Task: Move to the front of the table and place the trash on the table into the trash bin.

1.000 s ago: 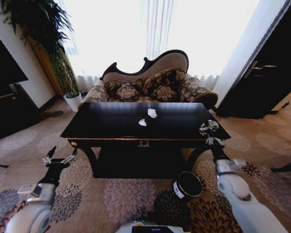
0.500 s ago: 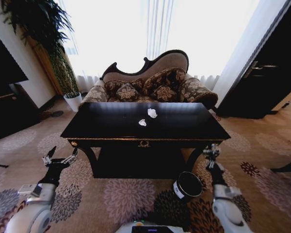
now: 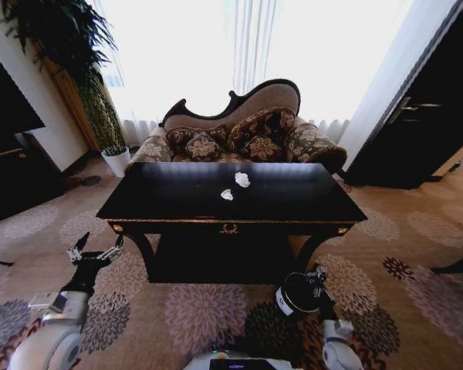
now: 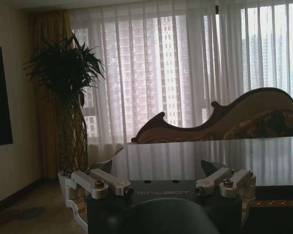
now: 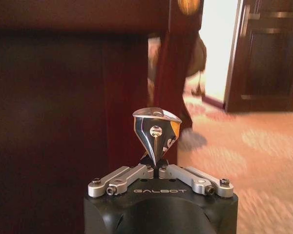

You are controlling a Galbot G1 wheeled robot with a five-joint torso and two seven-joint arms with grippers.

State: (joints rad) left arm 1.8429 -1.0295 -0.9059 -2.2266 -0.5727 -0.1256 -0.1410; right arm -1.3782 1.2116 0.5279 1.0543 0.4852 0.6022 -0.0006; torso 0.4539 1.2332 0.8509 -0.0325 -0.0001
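The right gripper (image 3: pixel 318 275) is hanging low in front of the black table (image 3: pixel 293 202), just beside the rim of the trash bin (image 3: pixel 297 294), which is standing on the patterned carpet (image 3: pixel 197 312) close to the table's front right leg. In the right wrist view its fingers (image 5: pixel 136 172) are pressing together on a small silvery shiny crumpled piece of trash (image 5: pixel 156 131), which is sticking up from their tips, with the table's dark front and leg beyond it.

Well away from those fingers, two white paper lumps (image 3: pixel 242 179) (image 3: pixel 227 195) are lying near the middle of the glossy surface, close to each other.

The left gripper (image 3: pixel 95 253) is hovering off the table's front left corner, above the carpet; its fingers (image 4: pixel 97 183) are standing wide apart and holding nothing, pointing toward the sofa (image 3: pixel 239 132) behind the table.
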